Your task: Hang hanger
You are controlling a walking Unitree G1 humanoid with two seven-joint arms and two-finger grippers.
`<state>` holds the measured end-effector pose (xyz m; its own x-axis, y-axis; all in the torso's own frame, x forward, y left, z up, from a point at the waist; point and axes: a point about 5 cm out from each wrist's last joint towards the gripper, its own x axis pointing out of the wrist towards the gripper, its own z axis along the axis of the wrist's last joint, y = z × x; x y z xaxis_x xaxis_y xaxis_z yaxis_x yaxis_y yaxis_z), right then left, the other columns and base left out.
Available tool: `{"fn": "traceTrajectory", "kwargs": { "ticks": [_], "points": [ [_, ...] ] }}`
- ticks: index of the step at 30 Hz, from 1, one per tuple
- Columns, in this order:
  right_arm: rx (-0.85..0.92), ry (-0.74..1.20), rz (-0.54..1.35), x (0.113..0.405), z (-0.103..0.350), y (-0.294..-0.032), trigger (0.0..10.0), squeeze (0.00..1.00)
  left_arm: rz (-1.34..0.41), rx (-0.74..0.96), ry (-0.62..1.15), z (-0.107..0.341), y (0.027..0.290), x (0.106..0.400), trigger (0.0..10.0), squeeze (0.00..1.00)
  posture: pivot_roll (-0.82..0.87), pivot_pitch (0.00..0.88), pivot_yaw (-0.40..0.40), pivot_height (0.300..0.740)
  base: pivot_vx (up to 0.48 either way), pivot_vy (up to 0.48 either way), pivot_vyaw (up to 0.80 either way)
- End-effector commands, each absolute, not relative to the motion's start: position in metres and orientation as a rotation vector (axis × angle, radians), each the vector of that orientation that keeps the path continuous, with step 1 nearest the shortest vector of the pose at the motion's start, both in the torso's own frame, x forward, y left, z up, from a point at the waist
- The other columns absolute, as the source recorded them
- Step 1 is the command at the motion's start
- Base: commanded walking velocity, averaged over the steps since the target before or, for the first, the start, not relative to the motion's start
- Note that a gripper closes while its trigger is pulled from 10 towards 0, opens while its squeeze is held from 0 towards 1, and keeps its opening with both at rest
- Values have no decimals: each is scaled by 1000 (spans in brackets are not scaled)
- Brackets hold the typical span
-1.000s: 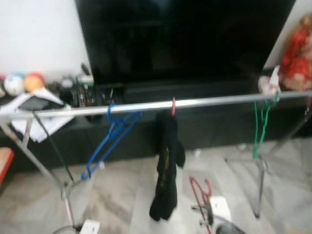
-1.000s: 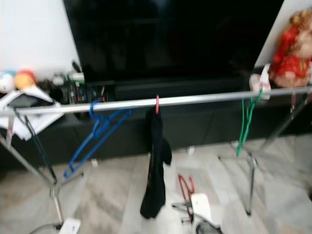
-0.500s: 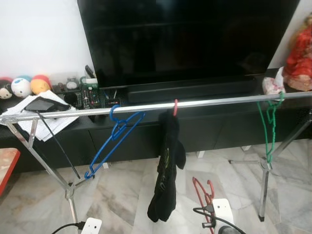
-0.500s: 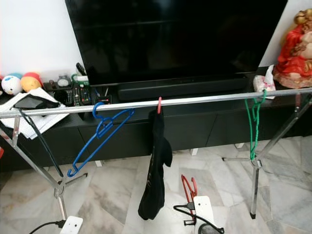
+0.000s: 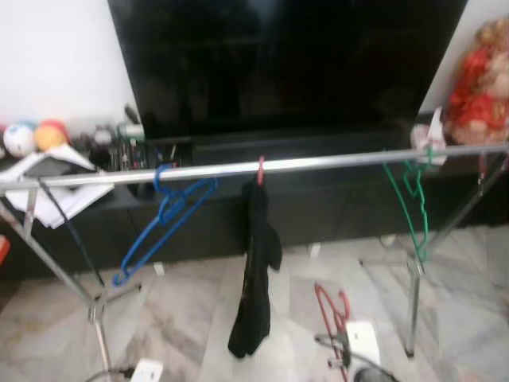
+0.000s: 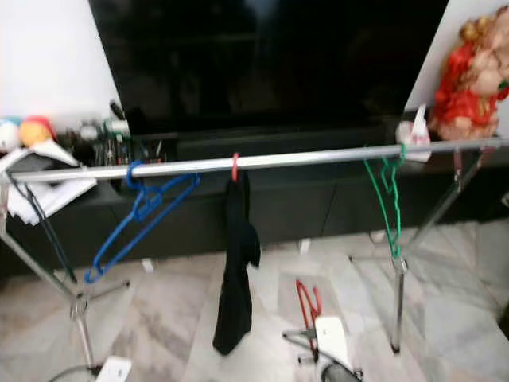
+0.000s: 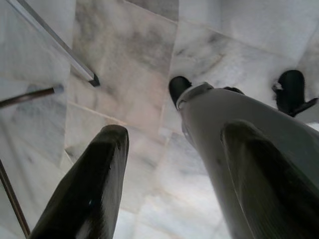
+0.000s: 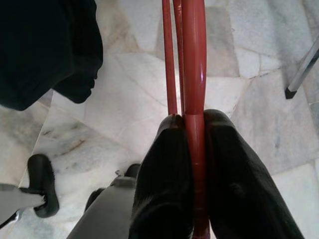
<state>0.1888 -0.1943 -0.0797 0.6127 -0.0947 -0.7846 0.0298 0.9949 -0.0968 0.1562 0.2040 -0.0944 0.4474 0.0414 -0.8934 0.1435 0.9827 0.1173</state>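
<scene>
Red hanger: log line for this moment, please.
right gripper: shut on red hanger, held low | left gripper: open, idle | rail: not yet hung

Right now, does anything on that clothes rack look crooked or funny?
Yes. The blue hanger hangs badly tilted on the silver rail, one end pointing down at the floor. The green hanger near the rail's right end looks twisted too. The black garment droops bunched from a red hook. The right gripper grips a red hanger.

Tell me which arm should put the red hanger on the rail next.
Right. The right gripper is already shut on the red hanger, held low in front of the rail. The left gripper is open, holds nothing and points at the floor.
</scene>
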Motion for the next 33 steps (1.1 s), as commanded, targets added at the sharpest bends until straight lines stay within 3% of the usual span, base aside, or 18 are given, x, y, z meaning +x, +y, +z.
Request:
{"fn": "traceTrajectory", "kwargs": {
  "ticks": [1,11,21,33],
  "points": [
    [-53,873,-92,193,-77,-195,10000,0,-63,196,1109,-95,206,155,10000,0,-92,0,-5,727,0,0,0],
    [-26,806,-133,195,-74,-196,10000,0,-61,196,1103,-94,206,156,10000,0,-90,0,-7,727,0,0,0],
    [-22,805,-128,194,-74,-196,10000,0,-70,213,1102,-94,206,155,10000,0,-92,0,-7,727,0,-386,0],
    [3,738,-114,198,-70,-194,10000,0,-55,213,1098,-94,209,155,10000,0,-90,0,-6,727,0,0,0]
  ]
}}
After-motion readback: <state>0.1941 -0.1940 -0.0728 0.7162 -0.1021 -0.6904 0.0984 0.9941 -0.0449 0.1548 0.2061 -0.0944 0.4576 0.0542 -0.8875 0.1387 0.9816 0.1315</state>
